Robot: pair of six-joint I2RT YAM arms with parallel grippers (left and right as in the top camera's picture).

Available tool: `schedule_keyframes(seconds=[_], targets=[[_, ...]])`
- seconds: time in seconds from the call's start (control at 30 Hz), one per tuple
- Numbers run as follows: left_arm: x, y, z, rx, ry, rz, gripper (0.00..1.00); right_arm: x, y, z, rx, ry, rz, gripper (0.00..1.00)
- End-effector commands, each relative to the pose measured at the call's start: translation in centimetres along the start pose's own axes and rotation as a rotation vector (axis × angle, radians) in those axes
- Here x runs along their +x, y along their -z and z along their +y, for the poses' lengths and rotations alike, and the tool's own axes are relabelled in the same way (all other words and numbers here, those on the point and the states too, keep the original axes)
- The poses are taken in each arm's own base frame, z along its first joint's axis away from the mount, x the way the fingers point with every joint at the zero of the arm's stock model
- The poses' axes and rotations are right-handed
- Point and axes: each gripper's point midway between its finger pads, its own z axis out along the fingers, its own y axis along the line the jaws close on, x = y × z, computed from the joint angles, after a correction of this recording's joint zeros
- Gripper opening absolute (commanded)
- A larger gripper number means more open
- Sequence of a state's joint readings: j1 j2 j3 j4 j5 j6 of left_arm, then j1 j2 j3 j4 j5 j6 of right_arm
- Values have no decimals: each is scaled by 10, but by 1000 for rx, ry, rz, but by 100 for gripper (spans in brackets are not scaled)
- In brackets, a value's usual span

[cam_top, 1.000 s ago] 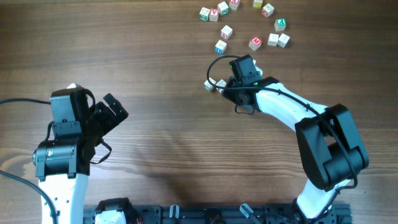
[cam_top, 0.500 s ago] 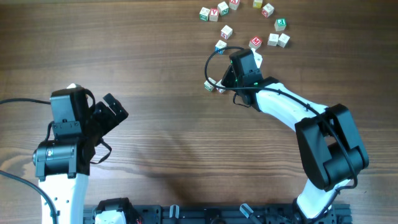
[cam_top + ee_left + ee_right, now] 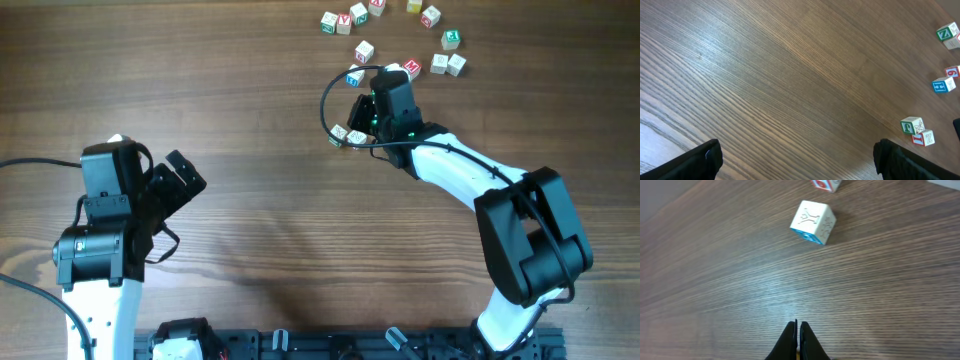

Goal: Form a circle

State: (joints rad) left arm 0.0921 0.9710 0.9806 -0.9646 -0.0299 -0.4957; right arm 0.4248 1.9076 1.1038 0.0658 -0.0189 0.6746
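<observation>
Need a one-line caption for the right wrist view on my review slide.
Shut and empty, the right tool points across the wooden table toward a blue-edged letter cube ahead, not touching it.

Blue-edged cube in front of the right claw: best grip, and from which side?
Pinch the cube across two opposite side faces, from above: it sits flat, nothing touching it. Its faces look skewed to the right claw, which is shut, so likely open and turn it first.
</observation>
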Motion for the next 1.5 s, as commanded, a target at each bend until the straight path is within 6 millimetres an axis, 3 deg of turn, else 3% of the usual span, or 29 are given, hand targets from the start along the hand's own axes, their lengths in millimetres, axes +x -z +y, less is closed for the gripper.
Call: schedule_keyframes(seconds=[0.0,0.23,0.83,1.1,1.17,1.27,1.47], targets=[[-1,-1,3,-14,11,-7,100,4,-8,9,-44,21,30,5],[-1,-1,3,-14,11,-7,100,14,-22,11,-60,9,83,5],[-1,-1,3,-14,11,-7,100,35,-19,-8,32,-16,175,5],[-1,-1,3,-14,11,-7,100,23,-17,-14,102,-35,149,5],[-1,-1,3,-14,11,-7,100,5,-10,-14,150,-28,95,5],[-1,-1,3,-14,11,-7,100,-8,4,-29,267,-23,63,5],[-1,-1,3,-14,11,-7,100,26,24,-60,423,-218,178,4]])
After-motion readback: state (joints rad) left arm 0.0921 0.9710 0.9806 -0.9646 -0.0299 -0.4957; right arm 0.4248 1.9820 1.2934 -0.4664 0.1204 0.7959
